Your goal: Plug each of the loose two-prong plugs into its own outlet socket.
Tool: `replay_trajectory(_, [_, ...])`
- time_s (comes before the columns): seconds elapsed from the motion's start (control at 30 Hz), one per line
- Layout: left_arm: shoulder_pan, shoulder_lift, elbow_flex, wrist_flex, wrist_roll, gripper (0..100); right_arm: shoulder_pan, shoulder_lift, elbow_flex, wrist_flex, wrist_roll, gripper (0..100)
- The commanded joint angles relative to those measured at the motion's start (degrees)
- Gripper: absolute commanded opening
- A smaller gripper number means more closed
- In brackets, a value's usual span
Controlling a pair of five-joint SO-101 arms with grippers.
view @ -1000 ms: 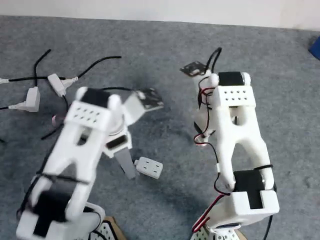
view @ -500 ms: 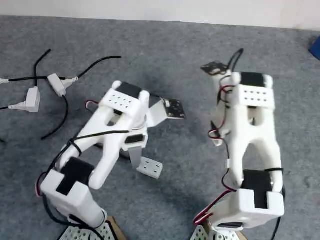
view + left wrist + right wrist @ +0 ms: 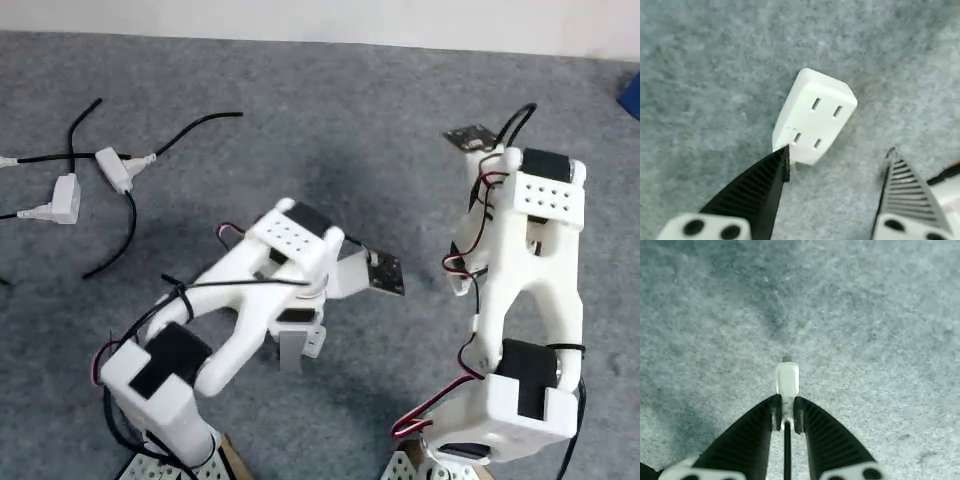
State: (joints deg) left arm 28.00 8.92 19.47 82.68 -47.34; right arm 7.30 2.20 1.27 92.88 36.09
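The left gripper [image 3: 837,151], spread wide, hangs over a white plastic outlet block [image 3: 815,115] (two slot pairs facing up). The right gripper [image 3: 786,406] pinches a white black-corded plug [image 3: 787,377].

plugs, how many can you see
4: three plugs at the far left, held plug in the right gripper. Others may sit off-frame.

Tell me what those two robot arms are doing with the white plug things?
They are getting ready to plug things in. The right gripper is shut on a white plug, holding it over the grey carpet. The left gripper is open over a white outlet block lying on the carpet, with one fingertip right at its edge. Farther off lie three more corded plugs, two of them already plugged into outlet blocks.
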Motion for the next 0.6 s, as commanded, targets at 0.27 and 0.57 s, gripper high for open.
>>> replay_trajectory(0.27, [1.01, -0.22, 1.89, -5.36, -0.62, 35, 1.8, -3.56, -0.75, -0.13, 1.93, 0.7])
replay_trajectory(0.57, [2.95, -0.84, 1.8, -1.05, -2.64, 35, 1.71, -3.56, -0.84, -0.13, 1.93, 0.7])
